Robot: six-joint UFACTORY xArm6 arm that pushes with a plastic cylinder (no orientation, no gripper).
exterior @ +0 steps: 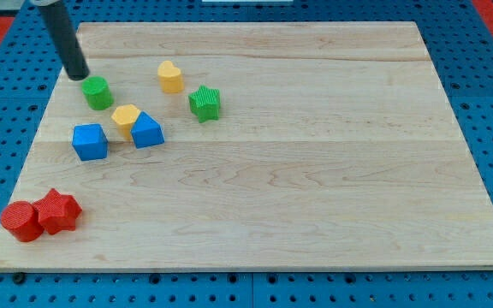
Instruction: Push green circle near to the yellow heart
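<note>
The green circle [98,92] sits near the board's upper left. The yellow heart [170,76] lies to its right and slightly higher, with a clear gap between them. My tip [77,74] is just up and to the left of the green circle, very close to it or touching it. The dark rod rises from the tip toward the view's top left.
A green star [204,103] lies right of the yellow heart. A yellow hexagon [127,117] touches a blue block [146,131]; a blue cube [90,141] sits to their left. A red cylinder [20,221] and red star [57,210] rest at the wooden board's [315,171] lower left.
</note>
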